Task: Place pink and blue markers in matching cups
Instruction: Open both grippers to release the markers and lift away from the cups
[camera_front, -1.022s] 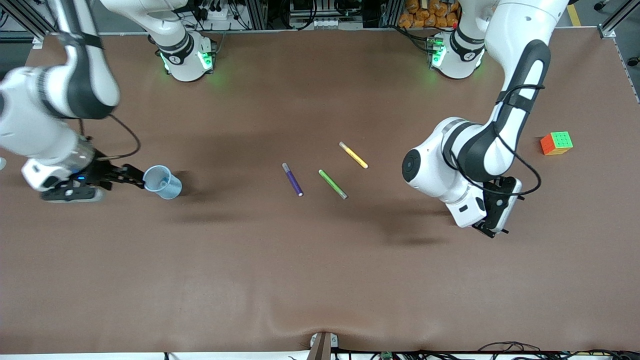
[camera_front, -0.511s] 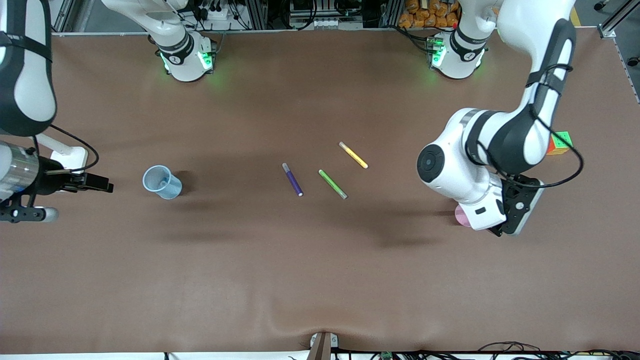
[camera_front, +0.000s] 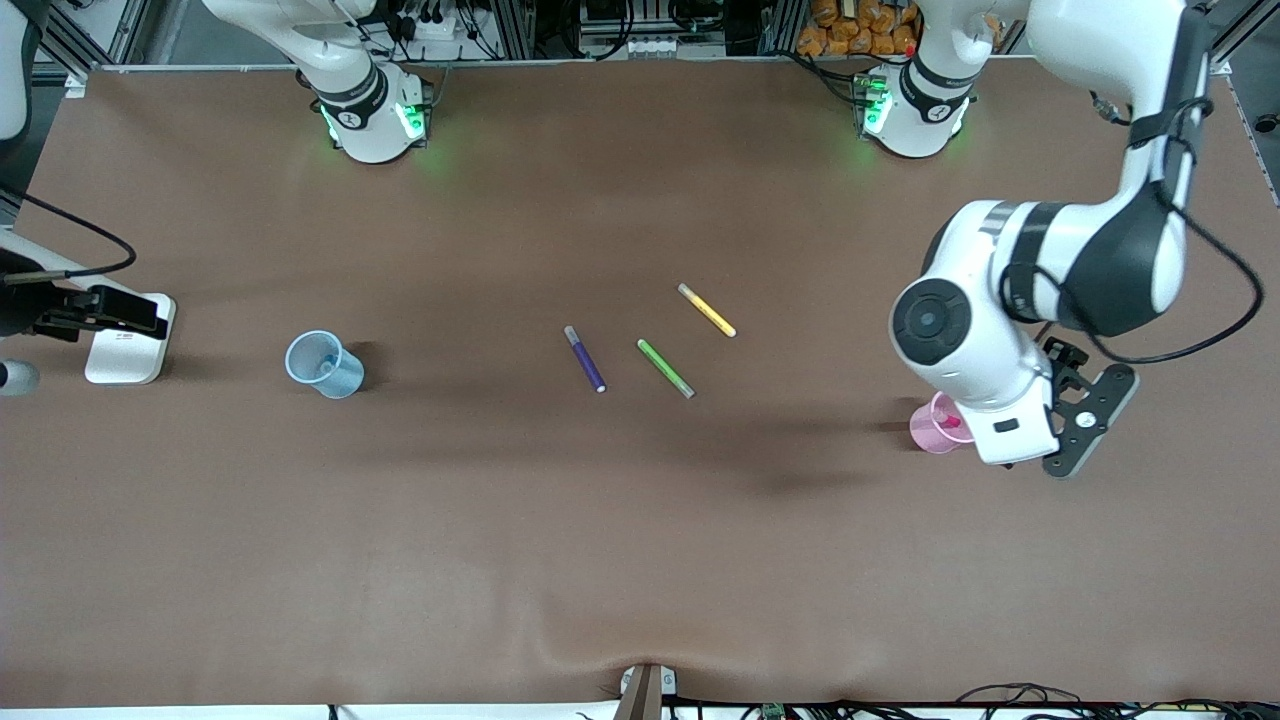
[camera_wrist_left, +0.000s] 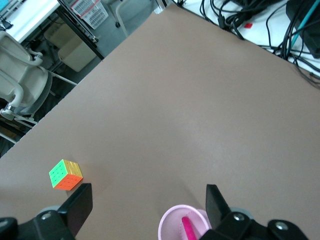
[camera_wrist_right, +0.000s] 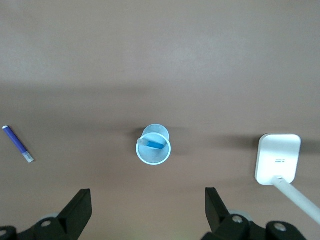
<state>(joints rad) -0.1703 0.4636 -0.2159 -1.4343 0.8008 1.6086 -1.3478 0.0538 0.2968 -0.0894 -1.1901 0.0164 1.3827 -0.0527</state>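
The light blue cup (camera_front: 325, 365) stands toward the right arm's end of the table with the blue marker (camera_front: 322, 371) inside it. Both show in the right wrist view, the cup (camera_wrist_right: 154, 145) and the marker (camera_wrist_right: 155, 144). My right gripper (camera_front: 110, 311) is open and empty, high up over the table's end, well apart from the cup (camera_wrist_right: 147, 200). The pink cup (camera_front: 934, 426) holds the pink marker (camera_front: 950, 421). My left gripper (camera_front: 1088, 415) is open and empty, up beside that cup (camera_wrist_left: 147, 197); the cup (camera_wrist_left: 175, 224) and marker (camera_wrist_left: 189, 229) show at one finger.
A dark purple pen (camera_front: 585, 358), a green pen (camera_front: 666, 368) and a yellow pen (camera_front: 707, 310) lie mid-table. A white stand with a pole sits by my right gripper. A colour cube (camera_wrist_left: 66, 174) lies near the left arm's end, hidden by the arm in the front view.
My right gripper has drawn away from the blue cup toward the table's end. My left arm has swung off the pink cup, which now shows with the marker in it.
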